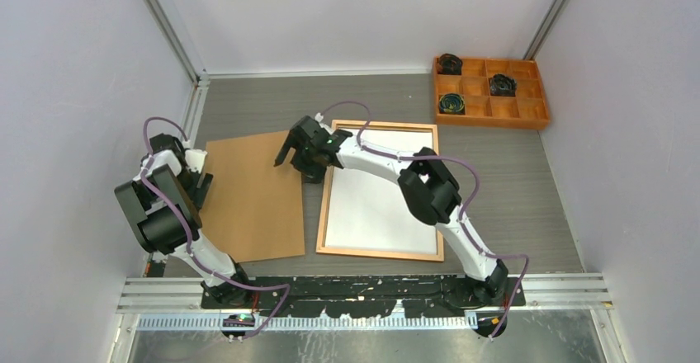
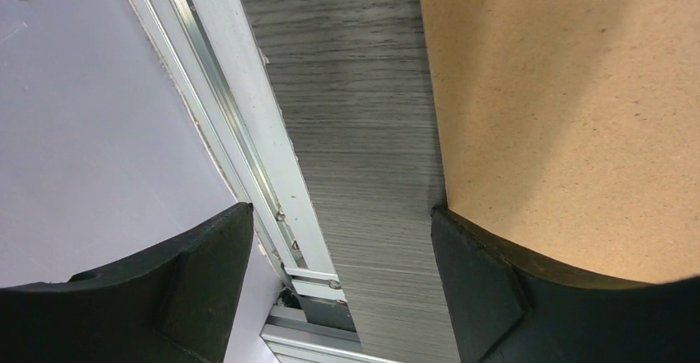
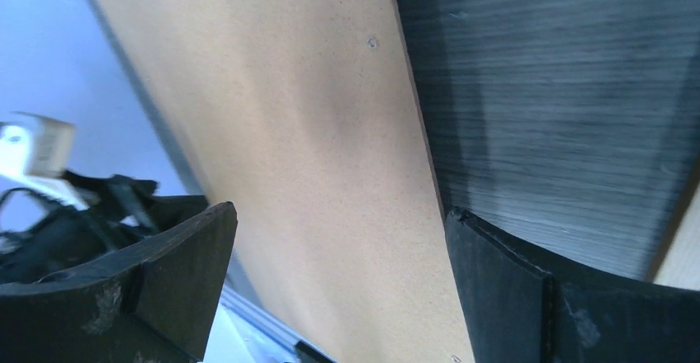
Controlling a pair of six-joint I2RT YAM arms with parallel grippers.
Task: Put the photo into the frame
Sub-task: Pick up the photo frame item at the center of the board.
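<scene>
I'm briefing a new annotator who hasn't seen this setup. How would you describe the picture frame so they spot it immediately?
On the grey table, look at the middle, just right of the plain brown board. The frame lies flat there: a large rectangle with a thin orange-brown wooden border around white. The board has no border; the orange tray far right is smaller with compartments.

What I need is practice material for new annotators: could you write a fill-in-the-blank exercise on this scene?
1. In the top view, the brown backing board lies to the ____ of the frame.
2. The left gripper and the right gripper both have their jaws ____.
3. The orange compartment tray sits in the table's far-____ corner.

Missing words: left; open; right.
</scene>
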